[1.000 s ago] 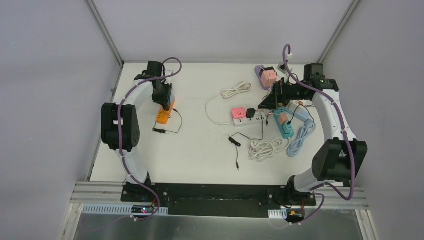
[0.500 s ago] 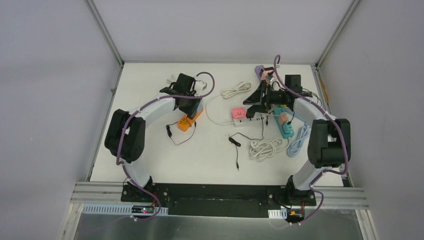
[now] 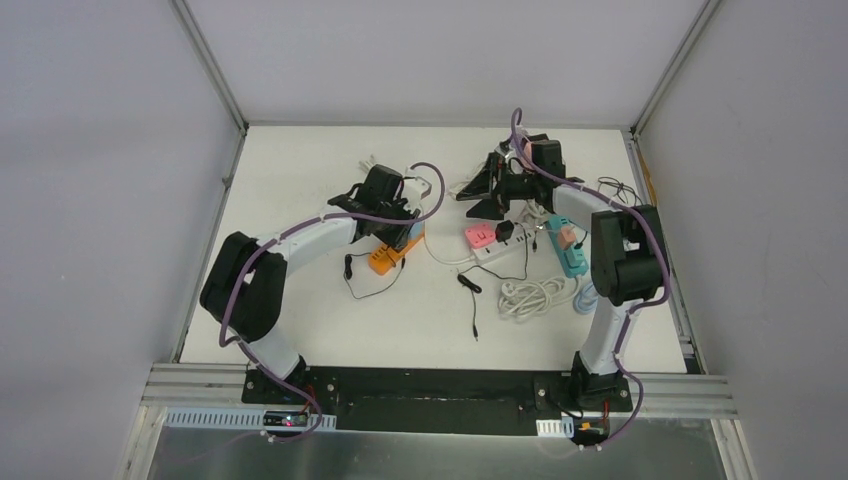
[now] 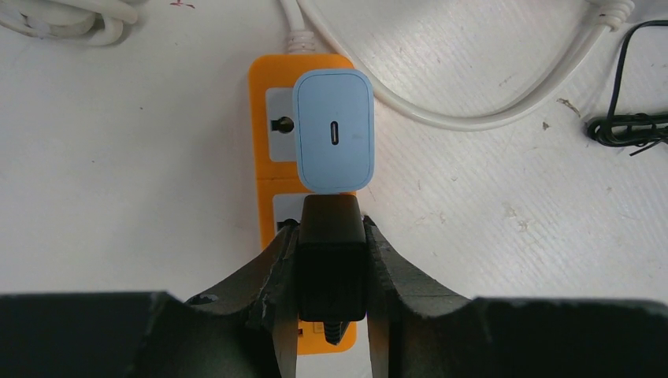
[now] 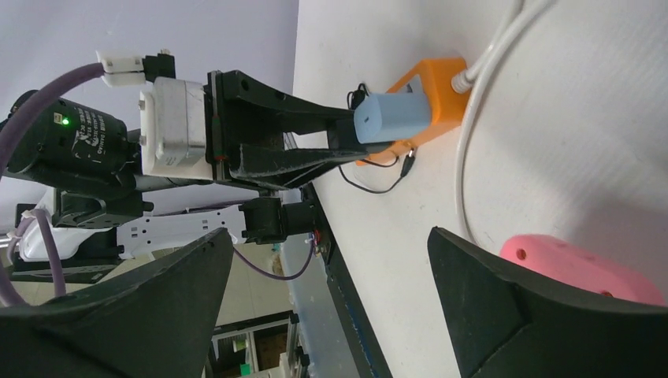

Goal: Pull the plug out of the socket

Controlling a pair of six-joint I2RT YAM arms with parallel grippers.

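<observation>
Left wrist view — jaws clamp black plug (image 4: 332,264); overhead hides it.

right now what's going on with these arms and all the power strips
The left tool is shut on a black plug in the orange power strip, right beside a light blue charger. The plug looks seated and not yet pulled out. The right tool is open and holds nothing, hanging above the table near a pink adapter.
</observation>
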